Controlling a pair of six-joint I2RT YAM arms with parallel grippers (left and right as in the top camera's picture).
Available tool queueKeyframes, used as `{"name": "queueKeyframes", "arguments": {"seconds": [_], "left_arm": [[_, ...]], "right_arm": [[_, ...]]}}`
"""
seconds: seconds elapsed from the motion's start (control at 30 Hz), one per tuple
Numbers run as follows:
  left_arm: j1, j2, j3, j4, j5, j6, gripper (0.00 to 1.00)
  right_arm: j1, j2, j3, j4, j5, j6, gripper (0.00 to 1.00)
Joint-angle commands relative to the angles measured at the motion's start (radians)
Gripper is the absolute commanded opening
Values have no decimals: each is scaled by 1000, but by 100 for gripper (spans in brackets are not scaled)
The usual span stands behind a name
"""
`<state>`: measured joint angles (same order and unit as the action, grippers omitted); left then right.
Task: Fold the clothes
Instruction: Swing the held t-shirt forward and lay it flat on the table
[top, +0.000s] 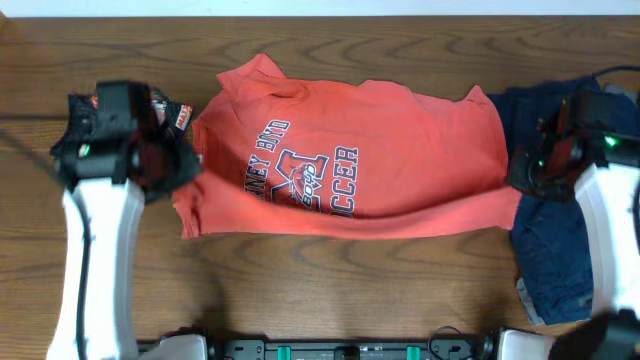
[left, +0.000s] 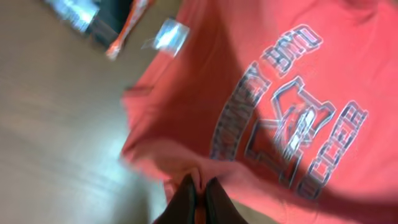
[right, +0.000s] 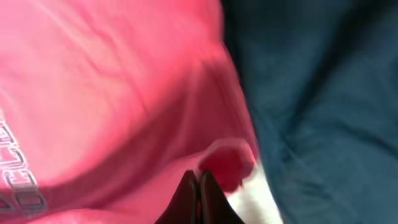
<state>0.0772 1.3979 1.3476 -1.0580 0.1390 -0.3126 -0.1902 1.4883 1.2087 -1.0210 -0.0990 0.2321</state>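
Note:
The clothes lie on the wooden table. A coral-red T-shirt (top: 350, 160) with white-and-navy lettering is spread across the middle, with its bottom part folded up. My left gripper (top: 188, 168) is at its left edge, and the left wrist view shows that gripper (left: 198, 184) shut on a pinch of coral fabric (left: 186, 155). At the shirt's right edge my right gripper (top: 516, 172) is also shut; in the right wrist view this gripper (right: 198, 177) has coral cloth (right: 124, 93) between its fingers. A dark navy garment (top: 548, 245) lies under the right arm.
A small black printed garment (top: 177, 113) lies by the left arm, partly hidden under it; it also shows at the top of the left wrist view (left: 109, 22). Bare wooden table (top: 350, 290) runs along the front. The arm bases stand at the front edge.

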Motion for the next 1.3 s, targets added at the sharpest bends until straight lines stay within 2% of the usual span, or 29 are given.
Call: {"name": "queueKeyframes", "arguments": {"seconds": [0.0, 0.13, 0.27, 0.4, 0.53, 0.67, 0.73, 0.97, 1.07, 1.17, 1.27], "left_arm": [[5, 119, 33, 133, 87, 40, 6], [5, 239, 164, 404, 130, 50, 6], [6, 298, 412, 617, 144, 27, 6], [19, 330, 738, 661, 137, -31, 6], [66, 327, 975, 620, 138, -34, 6], [111, 306, 1087, 426, 177, -32, 6], [114, 291, 1089, 295, 207, -16, 6], [102, 312, 1056, -301, 216, 74, 6], [102, 329, 1006, -475, 216, 92, 6], [102, 330, 918, -625, 216, 121, 6], [92, 297, 772, -631, 211, 151, 6]], "right_arm": [[-5, 85, 61, 114, -130, -34, 1], [-5, 150, 215, 381, -231, 35, 1], [-7, 155, 437, 619, -172, 164, 1], [-18, 154, 710, 620, -68, 190, 1], [-29, 154, 924, 487, 72, 114, 1], [-33, 154, 984, 329, 126, 43, 1], [-32, 156, 981, 223, 125, 32, 1], [-4, 189, 914, -207, 117, 32, 1], [15, 200, 865, -350, 117, -6, 1], [29, 201, 766, -482, 117, -26, 1], [29, 199, 649, -554, 117, -24, 1]]}}
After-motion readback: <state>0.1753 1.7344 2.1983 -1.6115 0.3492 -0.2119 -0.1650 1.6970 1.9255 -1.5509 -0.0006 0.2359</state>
